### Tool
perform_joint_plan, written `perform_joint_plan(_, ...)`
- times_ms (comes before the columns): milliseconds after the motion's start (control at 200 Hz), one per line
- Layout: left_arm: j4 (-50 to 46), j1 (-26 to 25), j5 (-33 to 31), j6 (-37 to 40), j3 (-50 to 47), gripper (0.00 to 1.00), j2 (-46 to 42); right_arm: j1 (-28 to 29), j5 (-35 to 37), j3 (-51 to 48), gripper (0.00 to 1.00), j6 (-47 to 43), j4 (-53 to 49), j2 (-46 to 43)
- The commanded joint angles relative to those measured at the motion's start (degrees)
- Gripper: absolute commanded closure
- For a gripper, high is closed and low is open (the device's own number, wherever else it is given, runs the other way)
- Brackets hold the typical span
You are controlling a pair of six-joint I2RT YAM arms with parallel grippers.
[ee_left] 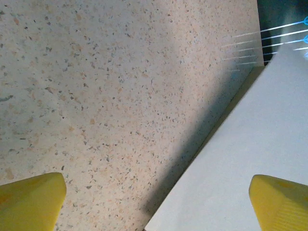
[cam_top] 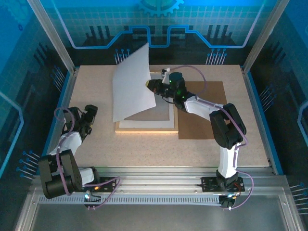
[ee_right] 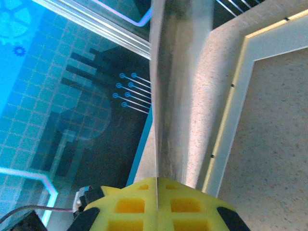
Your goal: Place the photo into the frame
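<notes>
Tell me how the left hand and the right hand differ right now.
The left hand is open and empty; the right hand is shut on the photo, white back showing. The left hand hangs low over the table, left of the frame; the right hand is over the frame's far part. Both have yellow fingers.

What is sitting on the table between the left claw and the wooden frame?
Nothing. In the top view, the stretch from the left claw to the frame is bare speckled table.
</notes>
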Motion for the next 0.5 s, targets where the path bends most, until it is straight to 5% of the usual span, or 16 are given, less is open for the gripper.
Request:
perform_joint_plan(0, 0.4, 0.5, 2.0, 0.6, -1.2, 0.01, -0.6, 0.2, 3.6, -2.4, 0.94, 0.9, 3.2, -0.8)
perform_joint_plan(495, 4.9, -2.4, 5.0, -1.0, -1.3, 0.01, 4.1, -3.0, 4.5, -12.7, 0.93, 0.5, 1.9, -4.1)
